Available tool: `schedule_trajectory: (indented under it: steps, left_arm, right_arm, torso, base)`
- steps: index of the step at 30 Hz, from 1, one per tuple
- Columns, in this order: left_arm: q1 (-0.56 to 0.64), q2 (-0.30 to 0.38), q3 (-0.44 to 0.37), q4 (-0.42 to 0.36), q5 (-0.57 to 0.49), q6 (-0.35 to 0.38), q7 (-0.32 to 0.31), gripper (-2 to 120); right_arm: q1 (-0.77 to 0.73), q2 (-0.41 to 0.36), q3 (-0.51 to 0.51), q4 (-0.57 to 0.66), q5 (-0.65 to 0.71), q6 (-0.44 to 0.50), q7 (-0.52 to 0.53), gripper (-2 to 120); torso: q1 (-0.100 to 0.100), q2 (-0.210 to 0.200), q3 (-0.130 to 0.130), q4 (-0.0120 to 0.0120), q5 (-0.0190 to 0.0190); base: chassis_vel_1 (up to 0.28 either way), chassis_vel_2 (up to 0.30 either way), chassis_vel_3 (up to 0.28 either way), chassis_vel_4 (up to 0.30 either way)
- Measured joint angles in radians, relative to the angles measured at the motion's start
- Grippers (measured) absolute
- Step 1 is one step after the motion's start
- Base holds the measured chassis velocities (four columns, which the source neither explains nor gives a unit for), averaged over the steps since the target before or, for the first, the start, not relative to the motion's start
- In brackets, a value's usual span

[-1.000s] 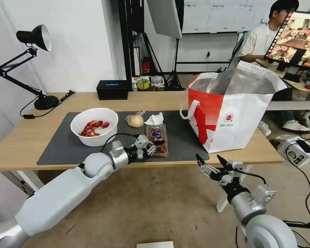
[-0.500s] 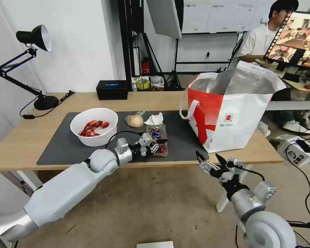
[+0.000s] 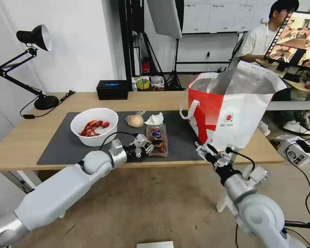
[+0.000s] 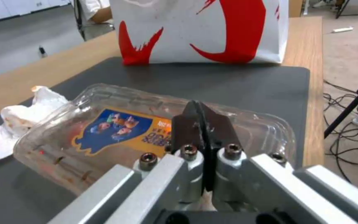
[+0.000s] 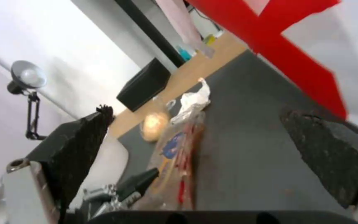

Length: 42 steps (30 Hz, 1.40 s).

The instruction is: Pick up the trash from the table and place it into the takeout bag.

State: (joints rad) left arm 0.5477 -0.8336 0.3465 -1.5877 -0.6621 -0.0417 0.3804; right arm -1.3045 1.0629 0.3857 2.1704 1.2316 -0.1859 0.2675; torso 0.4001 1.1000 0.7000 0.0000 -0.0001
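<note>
Head view, nearest first: right gripper [image 3: 204, 150] raised at the table's [image 3: 20, 144] front edge, just before the lower front corner of the takeout bag [image 3: 230, 117], fingers spread wide, holding nothing. Left gripper [image 3: 154, 143] reached over the dark grey mat [image 3: 58, 148] to the near end of the clear plastic tray [image 3: 157, 137]. Left wrist view: dark fingers [image 4: 187, 124] pressed flat together at the tray's [image 4: 117, 130] near rim, pinched closed, whether on the rim itself not certain. Right wrist view: wide-parted fingers [image 5: 84, 133] framed the mat, with the tray [image 5: 175, 149] lying between and beyond them and the bag's red and white wall [image 5: 311, 49] close alongside. Farther back: crumpled tissue [image 3: 155, 119] just behind the tray, clear bag with beige lump [image 3: 135, 120] beside it, white bowl [image 3: 94, 126] of red shellfish scraps to the left on the mat. Beyond the mat: black box [image 3: 112, 89] and desk lamp [image 3: 34, 65] on the bare wood.
</note>
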Motion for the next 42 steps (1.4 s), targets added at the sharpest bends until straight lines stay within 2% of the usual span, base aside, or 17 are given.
schedule_trajectory:
  steps: [7,10,13,23,42]
  left_arm:
    - [0.026,0.012,-0.02,-0.012,0.002,-0.003,-0.002,0]
    - [0.046,0.017,-0.033,-0.016,0.007,-0.007,-0.002,0]
    - [0.064,0.021,-0.044,-0.023,0.014,-0.013,-0.001,0]
    - [0.072,0.019,-0.049,-0.033,0.013,-0.014,-0.002,0]
    - [0.114,0.051,-0.089,-0.067,0.01,-0.014,-0.005,0]
  right_arm:
    - [0.114,-0.008,-0.063,-0.065,0.087,-0.039,0.039,100]
    - [0.196,-0.006,-0.096,-0.105,0.152,-0.076,0.089,100]
    - [0.308,0.002,-0.138,-0.161,0.213,-0.138,0.152,100]
    - [0.477,0.037,-0.24,-0.282,0.283,-0.298,0.278,100]
    - [0.634,0.069,-0.361,-0.412,0.325,-0.383,0.319,100]
  torso:
    - [0.0,0.0,0.0,-0.0002,0.0002]
    - [0.0,0.0,0.0,0.0001,-0.0001]
    - [0.0,0.0,0.0,0.0002,-0.0002]
    - [0.0,0.0,0.0,0.0001,-0.0001]
    - [0.0,0.0,0.0,0.0,0.0]
  base:
    - [0.0,0.0,0.0,0.0]
    - [0.0,0.0,0.0,0.0]
    - [0.0,0.0,0.0,0.0]
    - [0.0,0.0,0.0,0.0]
    - [0.0,0.0,0.0,0.0]
